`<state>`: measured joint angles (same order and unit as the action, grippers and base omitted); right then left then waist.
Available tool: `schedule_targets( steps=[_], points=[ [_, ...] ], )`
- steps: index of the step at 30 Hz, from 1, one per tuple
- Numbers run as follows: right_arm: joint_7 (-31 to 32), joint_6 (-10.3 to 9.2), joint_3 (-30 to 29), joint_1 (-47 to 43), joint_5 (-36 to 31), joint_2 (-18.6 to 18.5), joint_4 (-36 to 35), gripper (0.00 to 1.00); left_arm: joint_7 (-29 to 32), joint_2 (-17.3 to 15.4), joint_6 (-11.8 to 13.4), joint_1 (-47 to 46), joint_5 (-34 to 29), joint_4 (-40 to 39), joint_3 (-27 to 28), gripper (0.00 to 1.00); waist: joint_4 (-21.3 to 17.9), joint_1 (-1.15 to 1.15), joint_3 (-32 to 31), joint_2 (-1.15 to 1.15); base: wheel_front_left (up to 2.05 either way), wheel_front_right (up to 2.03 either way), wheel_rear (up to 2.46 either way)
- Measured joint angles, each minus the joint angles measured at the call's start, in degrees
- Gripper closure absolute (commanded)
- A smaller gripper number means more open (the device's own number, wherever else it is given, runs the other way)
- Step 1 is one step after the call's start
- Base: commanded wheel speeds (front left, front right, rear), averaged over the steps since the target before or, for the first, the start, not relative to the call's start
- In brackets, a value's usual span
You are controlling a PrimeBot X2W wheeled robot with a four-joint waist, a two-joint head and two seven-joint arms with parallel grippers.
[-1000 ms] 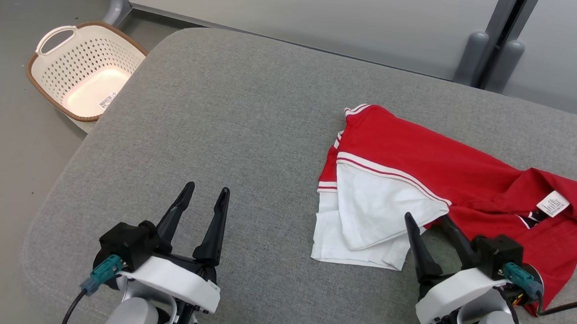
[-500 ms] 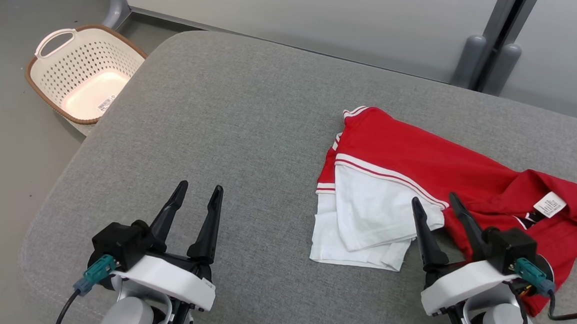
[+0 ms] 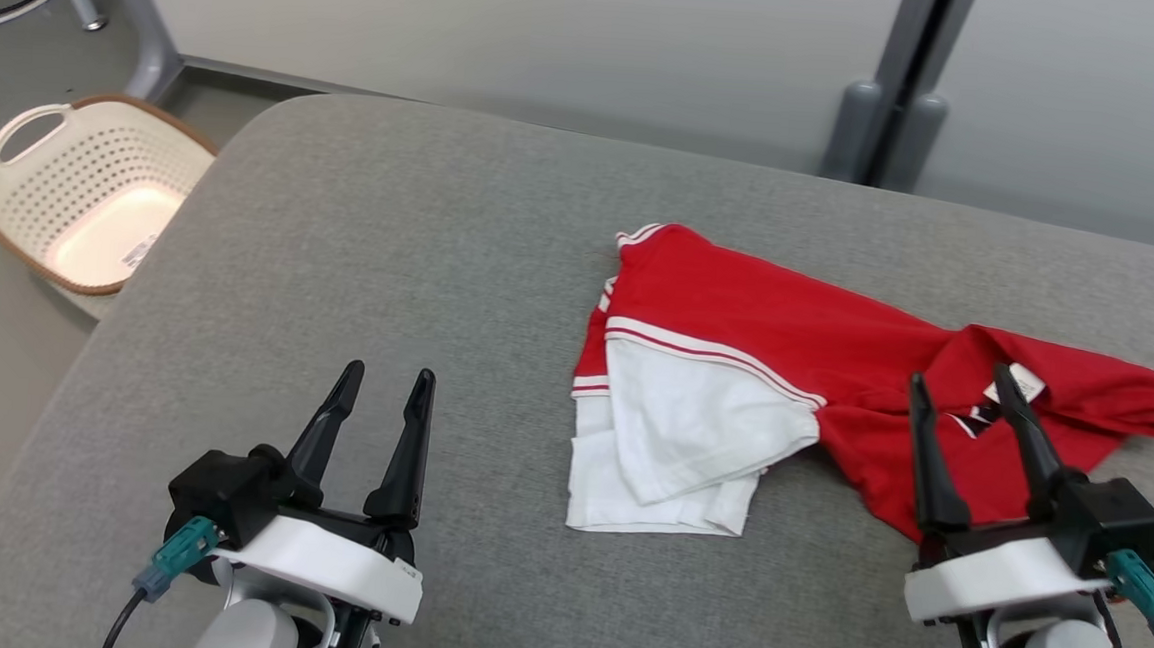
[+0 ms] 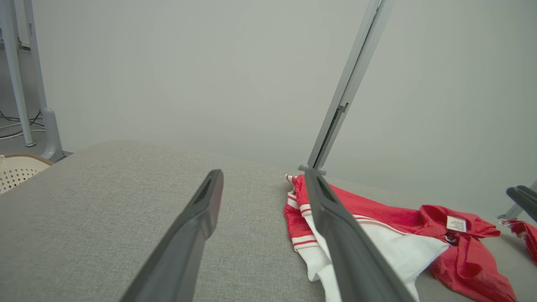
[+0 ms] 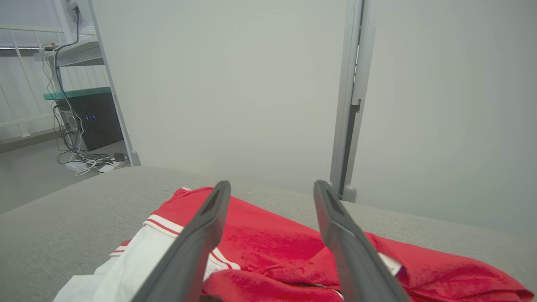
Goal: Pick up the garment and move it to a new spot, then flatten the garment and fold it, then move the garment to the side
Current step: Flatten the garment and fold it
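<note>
Right pincer (image 3: 960,375) shifts from white flap (image 3: 691,421) to collar (image 3: 972,420), jaws apart, empty | left pincer (image 3: 389,371) apart, idle | shirt (image 3: 739,304) crumpled under right pincer tips, on cushion (image 3: 392,233) | judged: regrasp for flattening next

Grey upholstered surface (image 3: 393,213), perhaps bed; crumpled red-white garment (image 3: 738,314) on it.

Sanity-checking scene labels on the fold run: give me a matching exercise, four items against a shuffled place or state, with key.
Items:
1 garment
2 basket
3 left gripper
4 right gripper

Place or state:
A on the floor beside the table
B open, above bare grey table
C open, above red cloth
D crumpled, red and white, on the table

Pairs: 1-D, 2-A, 3-B, 4-C
</note>
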<state>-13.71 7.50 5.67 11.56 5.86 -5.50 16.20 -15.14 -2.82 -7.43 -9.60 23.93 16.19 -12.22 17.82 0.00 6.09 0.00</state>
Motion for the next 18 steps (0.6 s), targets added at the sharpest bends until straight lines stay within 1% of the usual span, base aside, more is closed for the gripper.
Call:
schedule_targets(
  steps=[4, 8, 14, 18],
  points=[
    [-0.44, 0.00, -3.26, -2.94, -2.01, 0.86, -2.50, 0.00, 0.01, 0.02, 0.00, 0.04, -0.15, -0.12, -0.45, 0.00, -2.44, 0.00, -0.36, 0.00, 0.00, 0.00, 0.00],
    [-0.68, 0.00, -5.05, -5.53, -3.04, 1.41, -4.12, 0.00, 0.00, 0.04, 0.00, 0.05, -0.23, 0.05, -0.97, 0.00, -4.85, 0.00, -0.45, 0.00, 0.00, 0.00, 0.00],
    [-0.88, 0.00, -6.54, -7.54, -3.15, 2.08, -5.05, 0.00, 0.01, 0.02, 0.00, 0.04, -0.34, 0.44, -0.89, 0.00, -8.10, 0.01, -0.36, 0.00, 0.00, 0.00, 0.00],
    [-0.91, 0.00, -6.46, -7.81, -3.15, 2.34, -5.19, 0.00, 0.00, 0.04, 0.00, 0.04, -0.43, 0.51, -1.13, 0.00, -9.33, 0.00, -0.26, 0.00, 0.00, 0.00, 0.00]
  ],
)
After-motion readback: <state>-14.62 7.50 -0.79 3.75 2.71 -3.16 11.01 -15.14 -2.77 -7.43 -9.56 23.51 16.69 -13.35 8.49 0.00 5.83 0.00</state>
